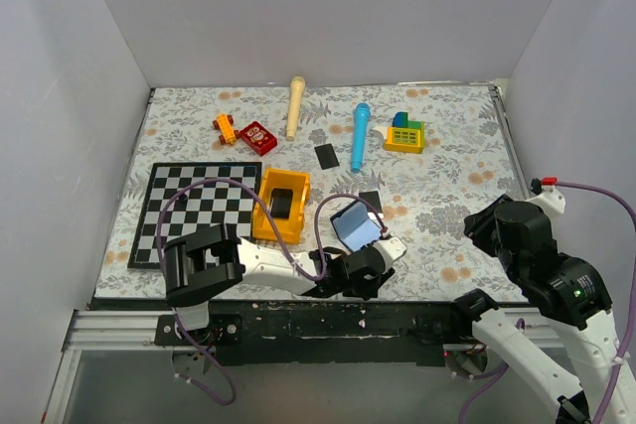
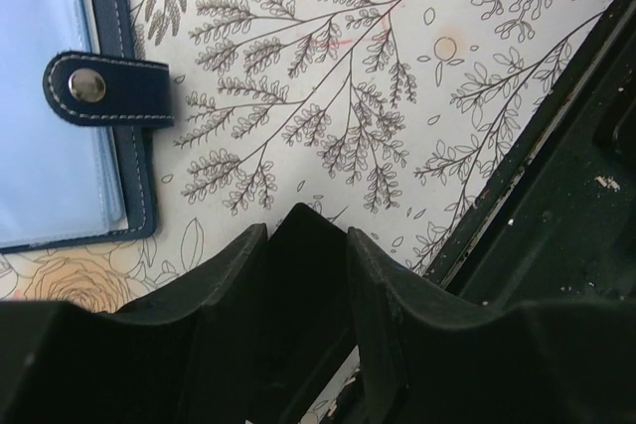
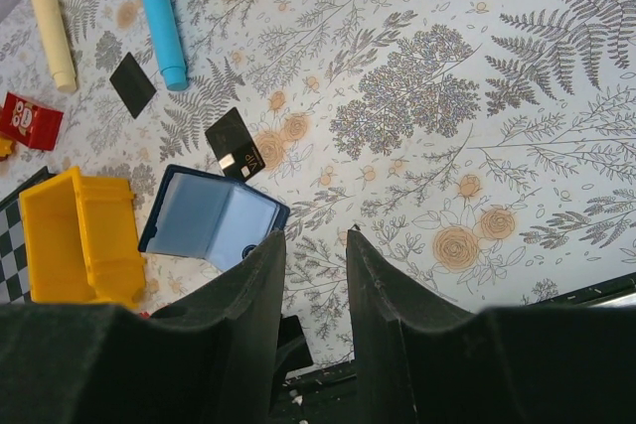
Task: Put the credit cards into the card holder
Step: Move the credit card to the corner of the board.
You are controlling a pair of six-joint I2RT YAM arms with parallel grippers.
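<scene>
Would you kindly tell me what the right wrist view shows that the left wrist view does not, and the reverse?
Only the right wrist view shows a credit card by the blue cylinder, a second credit card, the yellow bin and a cream stick. Only the left wrist view shows the stitching on the snap strap around its stud. Both show the card holder lying open on the floral cloth.
</scene>
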